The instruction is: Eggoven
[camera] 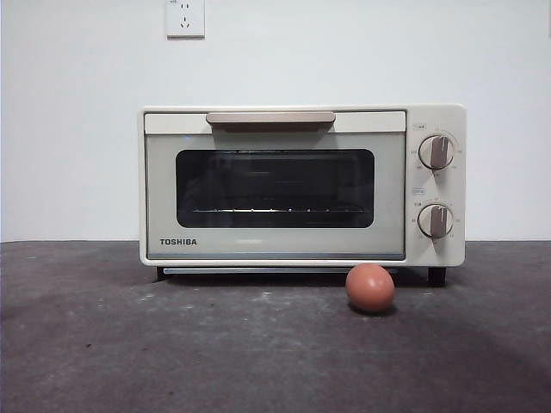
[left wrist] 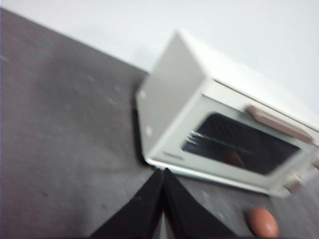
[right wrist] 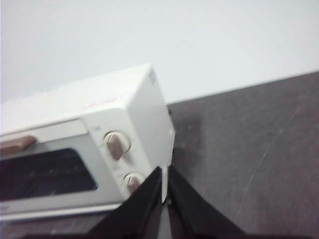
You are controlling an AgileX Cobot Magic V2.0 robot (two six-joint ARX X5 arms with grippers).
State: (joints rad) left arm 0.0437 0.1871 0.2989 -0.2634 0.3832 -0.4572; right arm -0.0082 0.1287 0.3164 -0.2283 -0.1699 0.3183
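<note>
Grippers [left wrist: 163, 199] [right wrist: 164, 199] closed, above table.

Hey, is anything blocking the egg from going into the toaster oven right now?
Yes. The toaster oven's door is closed, its handle up at the top, so the glass front stands between the egg and the rack inside. The egg lies on the table just in front of the oven, below the knobs side. Nothing else lies between them.

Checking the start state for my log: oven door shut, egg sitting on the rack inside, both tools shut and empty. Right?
One error: the egg is not inside. The front view shows it on the table before the oven, below the knobs. Door shut, left tool and right tool shut and empty.
</note>
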